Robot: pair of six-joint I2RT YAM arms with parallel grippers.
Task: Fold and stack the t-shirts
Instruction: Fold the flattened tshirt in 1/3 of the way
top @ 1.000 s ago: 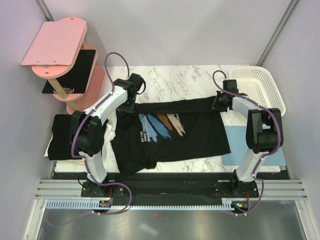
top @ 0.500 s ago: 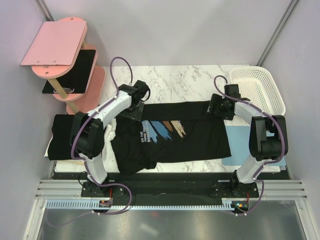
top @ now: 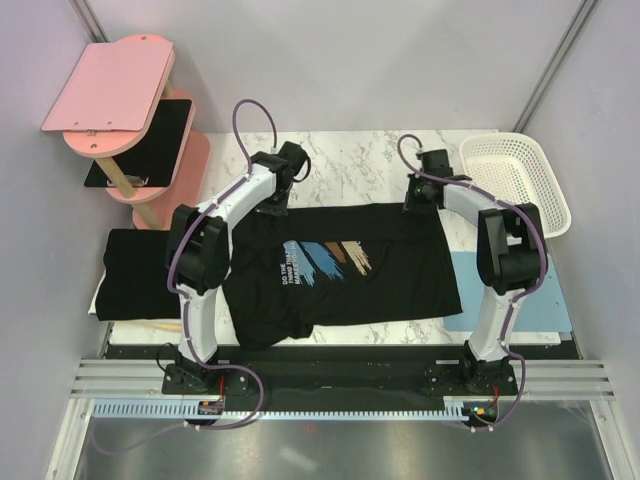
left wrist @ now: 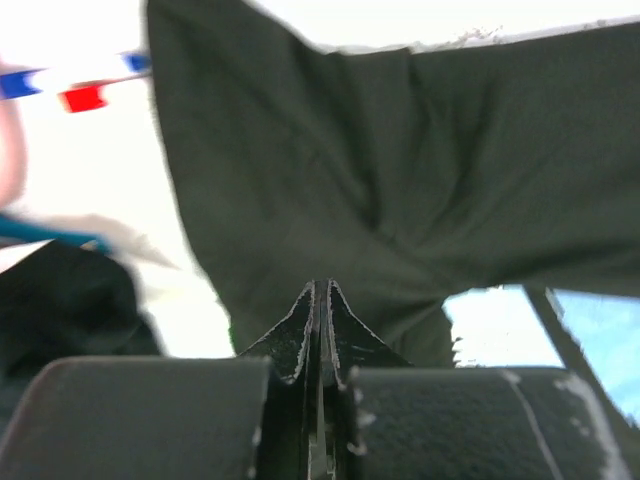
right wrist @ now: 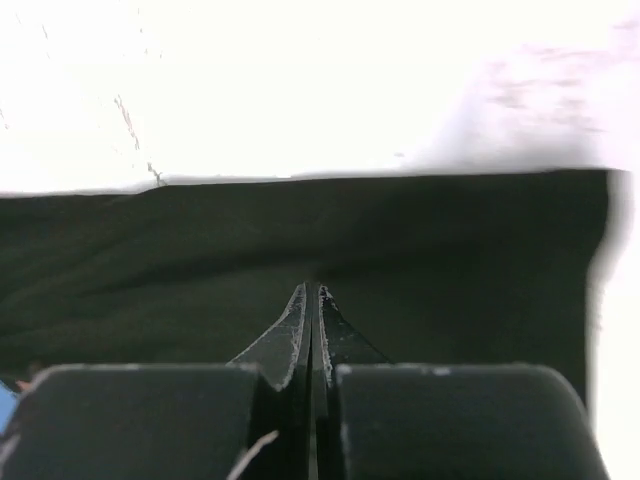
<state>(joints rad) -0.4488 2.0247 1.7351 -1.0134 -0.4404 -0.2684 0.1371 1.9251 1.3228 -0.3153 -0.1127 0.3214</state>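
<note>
A black t-shirt (top: 380,285) with a blue, white and tan streak print (top: 325,258) lies spread flat on the marble table. My left gripper (top: 272,206) is shut and empty above its far left part; in the left wrist view (left wrist: 320,286) the fabric (left wrist: 400,150) creases toward the tips. My right gripper (top: 411,203) is shut and empty over the cloth near the far right corner; in the right wrist view (right wrist: 310,287) black cloth (right wrist: 450,250) surrounds the tips. A second black t-shirt (top: 130,272) lies folded at the left.
A white basket (top: 520,150) stands at the far right. A light blue mat (top: 510,295) lies under the shirt's right side. A pink tiered stand (top: 110,85) with a black board (top: 150,135) is at the far left.
Both grippers moved toward the far side of the table, the right one also leftward. The shirt's far edge now lies straighter and the cloth flatter than one second ago.
</note>
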